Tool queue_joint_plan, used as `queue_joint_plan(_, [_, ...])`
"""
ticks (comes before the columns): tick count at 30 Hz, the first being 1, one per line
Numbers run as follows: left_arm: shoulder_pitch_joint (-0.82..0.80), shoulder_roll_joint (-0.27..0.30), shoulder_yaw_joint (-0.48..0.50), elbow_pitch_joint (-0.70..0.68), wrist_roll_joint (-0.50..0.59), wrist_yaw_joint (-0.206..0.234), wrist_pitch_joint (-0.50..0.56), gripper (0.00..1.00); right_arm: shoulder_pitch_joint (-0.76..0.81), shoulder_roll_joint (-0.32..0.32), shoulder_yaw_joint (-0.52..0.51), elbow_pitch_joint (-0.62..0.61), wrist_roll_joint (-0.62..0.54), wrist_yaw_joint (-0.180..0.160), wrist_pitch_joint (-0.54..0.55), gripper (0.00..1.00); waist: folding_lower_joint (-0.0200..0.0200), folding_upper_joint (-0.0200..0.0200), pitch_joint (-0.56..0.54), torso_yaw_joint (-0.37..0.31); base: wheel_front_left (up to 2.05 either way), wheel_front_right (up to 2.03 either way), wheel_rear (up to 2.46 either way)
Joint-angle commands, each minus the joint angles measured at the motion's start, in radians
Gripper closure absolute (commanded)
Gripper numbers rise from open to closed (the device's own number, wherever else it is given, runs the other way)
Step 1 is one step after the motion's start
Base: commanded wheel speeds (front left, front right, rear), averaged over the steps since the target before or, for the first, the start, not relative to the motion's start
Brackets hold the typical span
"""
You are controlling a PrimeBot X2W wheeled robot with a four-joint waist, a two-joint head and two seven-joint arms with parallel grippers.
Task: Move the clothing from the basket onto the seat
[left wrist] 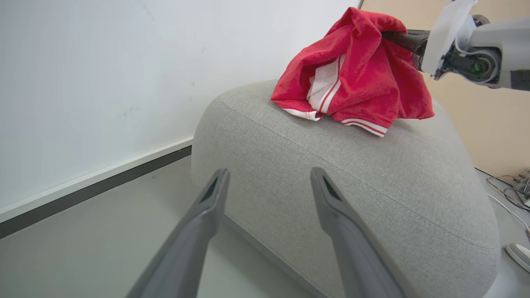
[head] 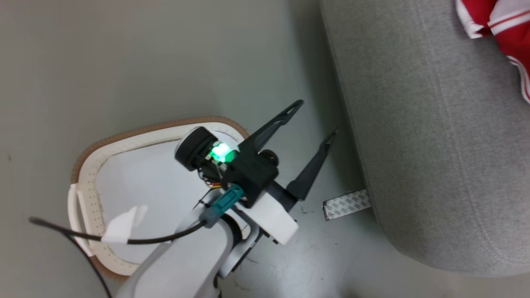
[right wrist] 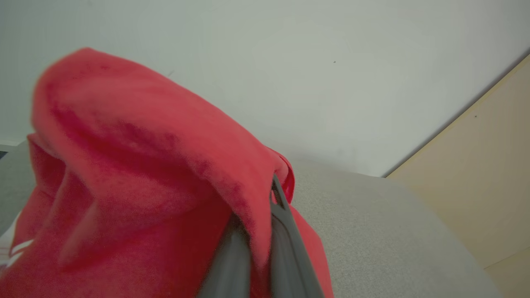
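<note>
The red clothing [left wrist: 360,70] sits bunched on top of the grey seat [left wrist: 352,178], its white-striped hems touching the cushion. My right gripper [left wrist: 391,37] reaches in from the right and is shut on the garment's upper fold. In the right wrist view, red fabric [right wrist: 145,165] drapes over the closed right gripper [right wrist: 265,207]. My left gripper [head: 316,118] is open and holds nothing, hovering over the floor between the basket [head: 124,138] and the seat [head: 434,145]. In its own view the left gripper [left wrist: 269,174] points at the seat's side. A corner of the clothing [head: 509,29] shows at the head view's top right.
A pale flat cloth [head: 136,182] lies inside the basket. A strip of patterned tape [head: 345,205] lies on the floor by the seat's base. A white wall with a dark baseboard [left wrist: 95,182] runs behind. Cables [left wrist: 513,192] trail on the floor at the right.
</note>
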State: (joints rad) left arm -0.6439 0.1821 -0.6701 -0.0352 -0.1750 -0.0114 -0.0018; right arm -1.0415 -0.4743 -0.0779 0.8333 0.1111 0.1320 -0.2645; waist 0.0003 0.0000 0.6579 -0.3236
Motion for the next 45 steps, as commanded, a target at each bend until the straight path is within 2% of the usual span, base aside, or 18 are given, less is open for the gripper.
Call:
queue_joint_plan(1, [0.014,0.010,0.008,0.006,0.005,0.007,-0.010,0.00,0.025,0.019,-0.020,0.022,-0.017,-0.002,0.000,1.00,-0.0003,0.0000,0.009,0.016,0.00,0.00,0.00])
queue_joint_plan(2, [0.020,0.013,0.012,0.010,0.001,0.012,-0.018,0.00,0.047,0.034,-0.032,0.046,-0.026,-0.003,0.000,0.70,-0.0003,0.0000,0.004,0.016,0.00,0.00,0.00])
queue_joint_plan(3, [0.026,0.015,0.018,0.013,-0.002,0.019,-0.024,0.00,0.063,0.042,-0.047,0.066,-0.035,-0.003,0.000,0.12,-0.0003,0.0000,-0.003,0.016,0.00,0.00,0.00])
queue_joint_plan(4, [0.033,0.016,0.024,0.017,-0.007,0.025,-0.033,0.00,0.076,0.051,-0.055,0.076,-0.042,-0.003,0.000,0.00,-0.0003,0.0000,-0.010,0.016,0.00,0.00,0.00])
queue_joint_plan(6, [0.051,0.023,0.040,0.026,-0.017,0.039,-0.051,0.00,0.109,0.086,-0.059,0.086,-0.030,-0.003,0.000,0.00,-0.0003,0.0000,-0.029,0.012,0.00,0.00,0.00])
queue_joint_plan(9, [0.082,0.039,0.066,0.035,-0.035,0.055,-0.075,0.00,0.186,0.111,-0.059,0.038,-0.014,-0.003,0.000,0.00,-0.0003,0.0000,-0.062,0.003,0.00,0.00,0.00])
queue_joint_plan(16, [0.181,0.072,0.133,0.059,-0.089,0.094,-0.179,0.00,0.415,0.162,-0.070,-0.189,0.030,-0.003,0.000,0.00,-0.0003,0.0000,-0.178,-0.006,0.00,0.00,0.00])
queue_joint_plan(21, [0.274,0.073,0.192,0.104,-0.134,0.121,-0.246,0.00,0.606,0.197,-0.056,-0.368,0.031,-0.003,0.000,0.00,-0.0003,0.0000,-0.293,0.021,0.00,0.00,0.00])
queue_joint_plan(27, [0.406,0.049,0.289,0.128,-0.166,0.142,-0.262,0.00,0.810,0.244,-0.020,-0.516,0.038,-0.003,0.000,0.00,-0.0003,0.0000,-0.422,0.076,0.00,0.00,0.00])
queue_joint_plan(35, [0.597,-0.020,0.441,0.126,-0.128,0.115,-0.262,0.00,0.966,0.317,0.040,-0.603,0.037,-0.003,0.000,0.00,-0.0003,0.0000,-0.549,0.144,0.00,0.00,0.00])
queue_joint_plan(45, [0.721,-0.104,0.546,0.164,-0.074,0.051,-0.263,0.00,1.055,0.380,0.051,-0.568,0.017,-0.002,0.000,0.00,-0.0003,0.0000,-0.651,0.220,0.00,0.00,0.00])
